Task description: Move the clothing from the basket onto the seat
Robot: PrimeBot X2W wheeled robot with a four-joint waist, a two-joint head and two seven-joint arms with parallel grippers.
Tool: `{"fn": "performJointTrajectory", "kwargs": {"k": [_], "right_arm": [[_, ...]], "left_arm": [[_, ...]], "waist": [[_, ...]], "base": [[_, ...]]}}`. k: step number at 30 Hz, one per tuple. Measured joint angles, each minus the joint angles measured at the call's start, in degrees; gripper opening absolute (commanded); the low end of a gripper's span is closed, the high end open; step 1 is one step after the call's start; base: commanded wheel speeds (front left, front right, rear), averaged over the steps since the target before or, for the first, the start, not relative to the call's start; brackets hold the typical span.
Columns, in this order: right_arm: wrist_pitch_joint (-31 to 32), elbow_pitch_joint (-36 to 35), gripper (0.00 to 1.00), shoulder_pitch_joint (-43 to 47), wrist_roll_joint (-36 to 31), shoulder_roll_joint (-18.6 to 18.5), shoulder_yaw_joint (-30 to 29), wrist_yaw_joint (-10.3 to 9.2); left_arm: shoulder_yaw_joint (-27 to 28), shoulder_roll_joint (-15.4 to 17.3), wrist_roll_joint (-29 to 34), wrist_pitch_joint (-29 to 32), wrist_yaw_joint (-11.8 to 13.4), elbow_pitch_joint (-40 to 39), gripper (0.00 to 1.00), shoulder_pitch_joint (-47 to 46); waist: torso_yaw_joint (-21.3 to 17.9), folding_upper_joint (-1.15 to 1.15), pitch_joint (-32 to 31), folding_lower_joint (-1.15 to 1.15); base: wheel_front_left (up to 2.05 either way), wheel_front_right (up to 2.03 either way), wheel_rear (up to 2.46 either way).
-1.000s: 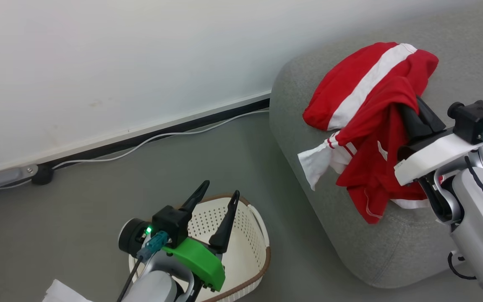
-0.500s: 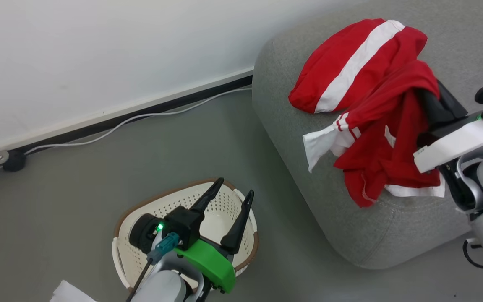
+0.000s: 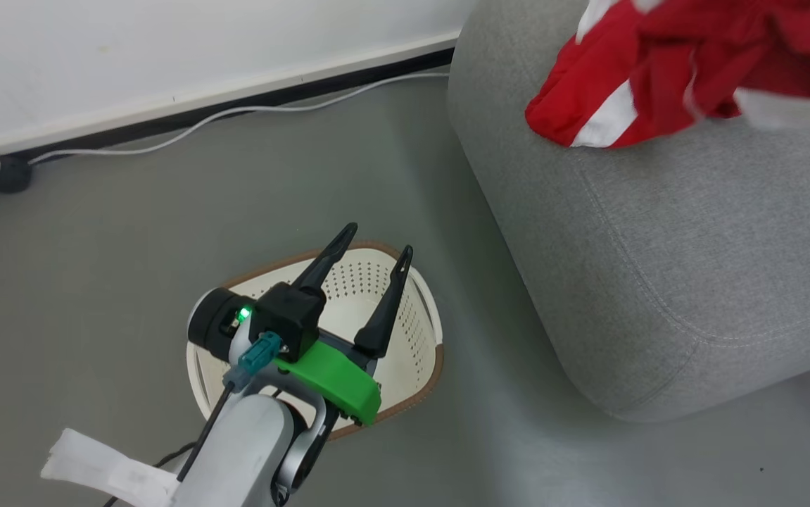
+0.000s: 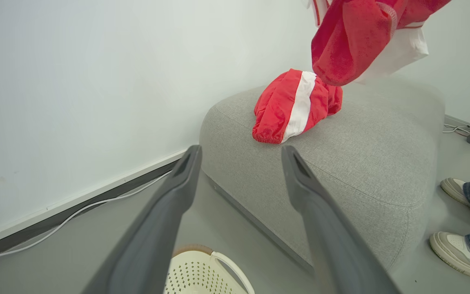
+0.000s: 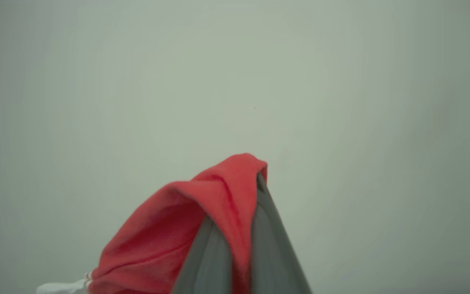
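The clothing (image 3: pixel 573 105) rests by the seat's (image 3: pixel 658 267) rounded edge, basket (image 3: pixel 419 331) well apart.

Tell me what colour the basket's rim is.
Brown; the basket's rim shows best in the head view.

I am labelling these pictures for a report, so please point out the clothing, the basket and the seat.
clothing (image 3: pixel 563 105): head view, on the red fold at its lower left.
basket (image 3: pixel 419 324): head view, on its perforated right wall.
seat (image 3: pixel 658 267): head view, on the bare grey top.

Soft red-and-white cloth clothing (image 3: pixel 587 105), coarse woven grey upholstery on the seat (image 3: pixel 658 267), perforated plastic basket (image 3: pixel 420 334) (smooth, matt)
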Motion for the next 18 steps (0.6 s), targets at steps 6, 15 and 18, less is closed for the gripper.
{"fn": "performJointTrajectory", "kwargs": {"k": [6,15,18], "right_arm": [[3.18,0.86,0.00,-10.48,0.01,-5.86,-5.17,-1.67],[7.46,7.19,0.00,-18.27,0.98,-10.96,-9.90,-4.15],[7.95,9.48,0.00,-18.30,0.51,-12.44,-10.09,-4.61]], "left_arm": [[0.08,0.44,1.57,1.42,0.01,-2.52,1.00,-2.75],[1.27,1.96,2.59,3.15,0.16,-6.37,1.00,-5.77],[1.33,2.24,2.99,3.74,0.16,-7.35,1.00,-6.69]], "waist": [[1.88,0.00,3.98,0.00],[4.90,0.00,9.94,0.00],[5.79,0.00,11.94,0.00]], "base": [[0.00,0.00,0.00],[0.00,0.00,0.00],[0.00,0.00,0.00]]}}
